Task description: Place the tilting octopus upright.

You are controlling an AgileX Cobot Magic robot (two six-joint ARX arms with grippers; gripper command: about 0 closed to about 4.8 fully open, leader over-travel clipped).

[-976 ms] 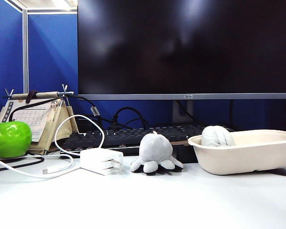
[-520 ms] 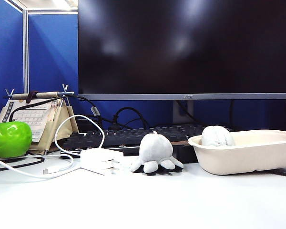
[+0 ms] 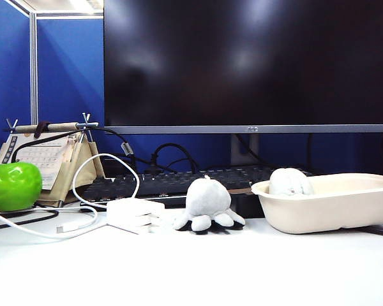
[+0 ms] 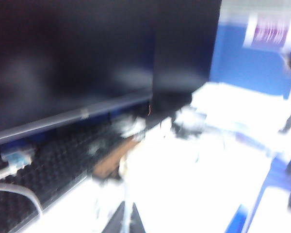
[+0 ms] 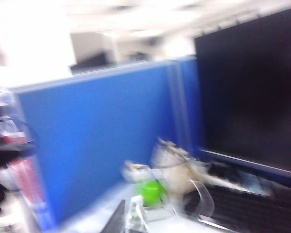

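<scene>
On the white counter [image 3: 198, 268], nearest the exterior camera, nothing stands; neither arm shows in this view. Further back the octopus [image 3: 208, 205] sits just in front of the keyboard [image 3: 179, 182], between the white charger [image 3: 135, 213] and the beige bowl [image 3: 332, 201]. Its rounded head is up and its tentacles spread on the counter, so its long axis runs roughly vertical, perhaps leaning slightly. By that, the righting looks done, with little left but the arms clearing away. Both wrist views are blurred: the left hand [image 4: 124, 221] shows only dark fingertips pressed together, clenched on nothing, looking along the keyboard toward the monitor [image 3: 249, 64]. The right hand [image 5: 131, 218] is likewise closed and empty, aimed toward the green apple [image 5: 153, 191] and the blue partition [image 5: 102, 141] behind
</scene>
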